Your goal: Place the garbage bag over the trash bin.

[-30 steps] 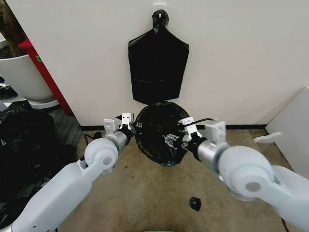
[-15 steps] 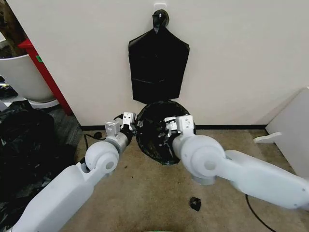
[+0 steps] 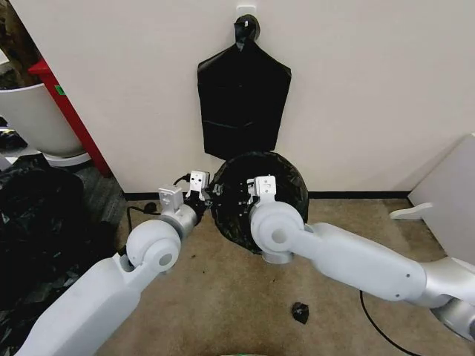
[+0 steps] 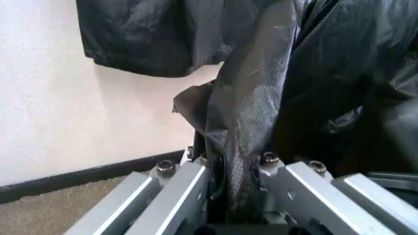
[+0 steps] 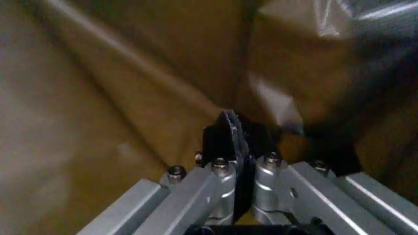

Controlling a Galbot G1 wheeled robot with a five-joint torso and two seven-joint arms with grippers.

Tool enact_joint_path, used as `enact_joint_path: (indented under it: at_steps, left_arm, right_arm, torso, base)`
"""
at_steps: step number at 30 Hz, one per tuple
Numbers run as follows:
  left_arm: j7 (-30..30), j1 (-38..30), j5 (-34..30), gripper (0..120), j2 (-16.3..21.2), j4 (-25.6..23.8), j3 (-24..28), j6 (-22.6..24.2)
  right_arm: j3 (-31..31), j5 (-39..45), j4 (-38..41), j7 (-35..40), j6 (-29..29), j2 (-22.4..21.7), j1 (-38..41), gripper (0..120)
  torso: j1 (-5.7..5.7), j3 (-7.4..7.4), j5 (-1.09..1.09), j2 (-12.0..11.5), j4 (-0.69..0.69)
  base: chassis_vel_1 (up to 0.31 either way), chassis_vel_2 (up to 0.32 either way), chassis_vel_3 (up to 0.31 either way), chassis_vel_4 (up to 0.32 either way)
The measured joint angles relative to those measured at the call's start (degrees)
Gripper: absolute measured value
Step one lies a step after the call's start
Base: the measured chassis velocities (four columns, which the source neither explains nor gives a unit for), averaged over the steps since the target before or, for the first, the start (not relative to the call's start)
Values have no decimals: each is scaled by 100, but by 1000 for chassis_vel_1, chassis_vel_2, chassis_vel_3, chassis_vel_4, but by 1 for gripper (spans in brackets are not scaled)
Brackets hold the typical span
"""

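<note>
Only the left gripper pinches the garbage bag (image 3: 256, 204), at its edge, right gripper (image 5: 236, 166) shut inside; you spread the mouth evenly, without tearing.

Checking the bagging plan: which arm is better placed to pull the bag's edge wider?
Left, probably: the left gripper pinches the garbage bag at its outer edge; the right gripper sits inside it.

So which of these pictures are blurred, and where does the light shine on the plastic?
Head view: sharp and evenly lit, the garbage bag dull black. Left wrist view: sharp, a soft sheen on the bag's fold held in the left gripper. Right wrist view: blurred, with brownish light through the plastic and pale glare near the right gripper.
</note>
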Motion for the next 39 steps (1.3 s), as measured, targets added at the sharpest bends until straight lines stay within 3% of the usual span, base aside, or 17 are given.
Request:
enact_joint_path:
  at_steps: [11, 25, 39]
  left_arm:
    - [129, 516, -19, 1, 66, -442, -409, 74]
    - [109, 673, -171, 1, 140, -815, -557, 106]
    - [106, 670, 0, 1, 91, -489, -523, 71]
  right_arm:
    - [-3, -91, -446, -15, 65, 135, -44, 0]
    - [171, -90, -726, -168, 96, 102, -155, 0]
    - [162, 140, -109, -20, 240, 57, -130, 0]
  torso:
    - [0, 0, 1, 0, 1]
    - [0, 0, 1, 0, 1]
    - [0, 0, 1, 0, 1]
  base:
    - [0, 0, 0, 0]
    - [0, 0, 0, 0]
    - [0, 0, 0, 0]
